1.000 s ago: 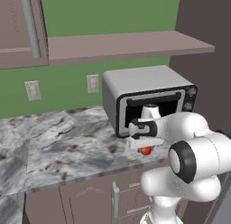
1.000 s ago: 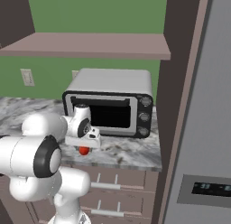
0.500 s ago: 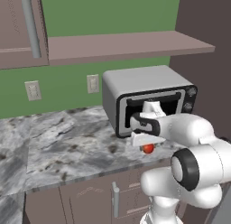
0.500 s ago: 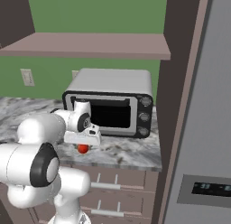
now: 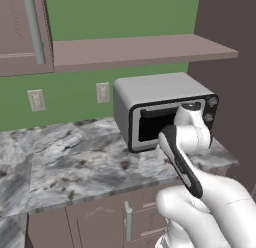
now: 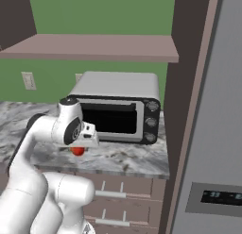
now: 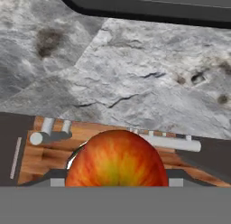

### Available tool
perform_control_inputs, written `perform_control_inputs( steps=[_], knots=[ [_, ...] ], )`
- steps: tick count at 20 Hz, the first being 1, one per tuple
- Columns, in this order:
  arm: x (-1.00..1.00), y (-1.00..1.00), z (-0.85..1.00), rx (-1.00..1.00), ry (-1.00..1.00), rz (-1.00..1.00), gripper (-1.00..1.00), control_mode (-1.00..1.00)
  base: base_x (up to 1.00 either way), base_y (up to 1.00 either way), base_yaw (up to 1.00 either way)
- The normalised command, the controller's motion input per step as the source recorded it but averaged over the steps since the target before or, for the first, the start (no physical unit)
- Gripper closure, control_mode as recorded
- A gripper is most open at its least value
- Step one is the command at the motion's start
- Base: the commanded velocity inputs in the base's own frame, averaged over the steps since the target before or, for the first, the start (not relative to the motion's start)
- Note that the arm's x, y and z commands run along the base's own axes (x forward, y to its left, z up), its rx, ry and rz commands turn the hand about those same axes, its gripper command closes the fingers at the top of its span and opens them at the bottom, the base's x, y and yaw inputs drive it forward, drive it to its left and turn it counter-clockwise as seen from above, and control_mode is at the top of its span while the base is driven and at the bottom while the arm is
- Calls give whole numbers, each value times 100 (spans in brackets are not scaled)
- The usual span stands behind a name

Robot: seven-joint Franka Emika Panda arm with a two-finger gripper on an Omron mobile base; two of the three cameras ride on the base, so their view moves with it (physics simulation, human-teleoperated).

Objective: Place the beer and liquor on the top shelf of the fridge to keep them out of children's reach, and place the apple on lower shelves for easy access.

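Note:
My gripper [image 7: 116, 180] is shut on the apple [image 7: 116, 160], a red-orange fruit that fills the lower middle of the hand view. In the right base view the apple [image 6: 78, 151] hangs under the gripper [image 6: 81, 146], just above the counter's front edge and in front of the microwave. From the left base view my own forearm covers the hand. The fridge [image 6: 217, 110] stands at the right with its grey door closed, so the top shelf and lower shelves are hidden. The beer and liquor are out of view.
A grey microwave [image 6: 116, 108] sits on the marble counter [image 5: 75, 162] right behind the hand. A brown wall shelf [image 5: 135, 49] hangs above it. A dark brown panel [image 6: 186, 87] separates counter and fridge. Cabinet drawers [image 7: 49, 137] lie below the counter edge.
The arm has refolded, and its forearm now crosses in front of the hand in the left base view. The apple stays gripped and has drifted slightly away from the fridge.

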Motion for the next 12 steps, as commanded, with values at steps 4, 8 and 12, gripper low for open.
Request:
perform_control_inputs(
  steps=[4, 8, 12],
  knots=[
    [-82, 0, 100, 8, -50, 4, 100, -100, 0, 0, 0],
    [-72, -3, 100, 8, -40, 6, 100, -100, 0, 0, 0],
    [-39, 0, 100, 0, -23, 2, 100, -100, 0, 0, 0]
  ],
)
